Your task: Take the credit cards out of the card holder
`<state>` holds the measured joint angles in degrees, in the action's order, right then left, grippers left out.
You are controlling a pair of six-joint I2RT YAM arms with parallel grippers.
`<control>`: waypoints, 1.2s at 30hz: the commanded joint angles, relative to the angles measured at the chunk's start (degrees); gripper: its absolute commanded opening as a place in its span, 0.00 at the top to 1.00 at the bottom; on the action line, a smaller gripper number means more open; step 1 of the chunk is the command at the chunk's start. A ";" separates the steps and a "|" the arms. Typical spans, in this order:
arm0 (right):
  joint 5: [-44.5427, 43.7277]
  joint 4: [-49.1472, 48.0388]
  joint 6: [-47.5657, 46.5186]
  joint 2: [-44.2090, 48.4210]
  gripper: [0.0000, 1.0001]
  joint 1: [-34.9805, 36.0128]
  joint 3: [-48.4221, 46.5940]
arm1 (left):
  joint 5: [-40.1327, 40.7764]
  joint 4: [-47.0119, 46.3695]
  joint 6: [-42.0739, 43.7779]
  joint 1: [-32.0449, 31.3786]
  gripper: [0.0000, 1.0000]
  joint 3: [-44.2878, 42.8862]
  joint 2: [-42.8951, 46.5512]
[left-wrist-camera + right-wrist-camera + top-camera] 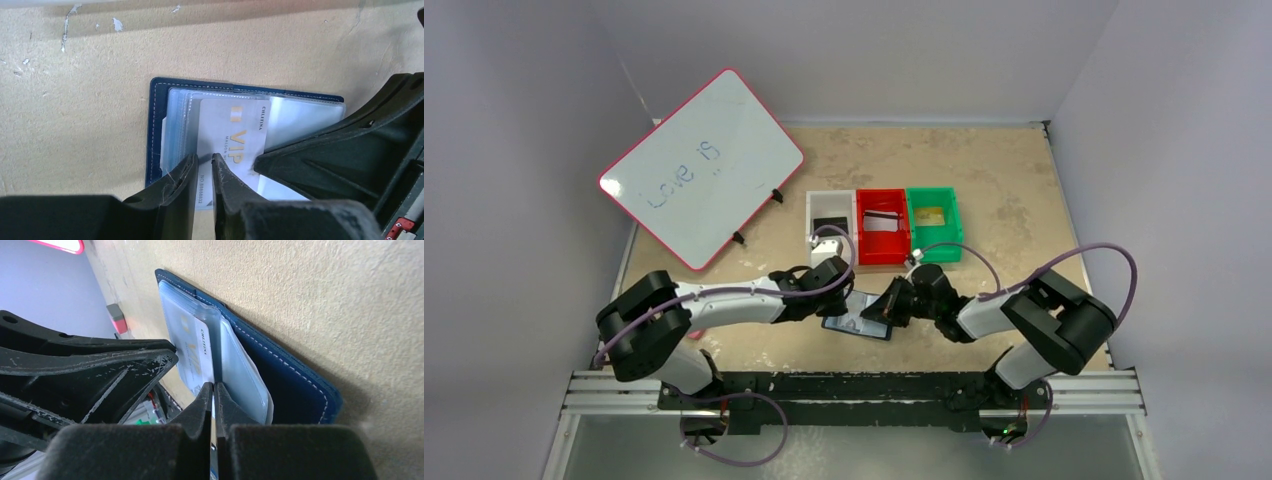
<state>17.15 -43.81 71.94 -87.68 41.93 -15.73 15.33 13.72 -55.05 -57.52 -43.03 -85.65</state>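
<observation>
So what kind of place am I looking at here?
Probably a robot lab test booth: two arms bolted to a rail at the edge of a tan table, plain grey walls boxing it in, and a whiteboard propped nearby.

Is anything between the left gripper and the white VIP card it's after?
Just a clear sleeve. The left gripper sits right at the white VIP card, its fingers at the card's end that's still inside the sleeve of the open card holder. The right gripper is beside it, its fingers straddling the card's edge.
</observation>
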 commanded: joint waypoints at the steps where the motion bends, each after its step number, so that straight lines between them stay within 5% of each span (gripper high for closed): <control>1: 0.34 4.02 -1.98 1.94 1.00 -0.79 0.33 | 2.28 3.05 -1.44 -1.36 0.83 3.20 -0.86; 12: -3.78 13.87 -2.40 11.74 1.00 -0.98 0.73 | 4.30 4.11 -1.78 -2.02 0.84 3.78 0.09; 19: -4.12 13.91 -2.92 11.31 0.77 -0.98 -1.39 | 1.45 2.53 -0.90 -2.09 0.84 2.80 -1.35; 27: -1.95 5.74 -1.72 3.28 0.71 -0.98 -1.60 | 0.28 2.71 -0.37 -2.39 0.85 1.66 -3.38; 32: -1.47 1.12 0.09 1.47 0.76 -0.98 -0.16 | 0.13 3.30 -0.05 -2.54 0.86 1.44 -3.75; 36: -2.56 1.99 0.55 2.80 0.89 -0.98 0.27 | 1.02 3.67 -0.39 -2.61 0.87 1.59 -3.03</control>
<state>15.77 -40.36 71.59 -85.86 41.17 -16.29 17.78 11.46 -56.36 -59.70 -42.92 -86.67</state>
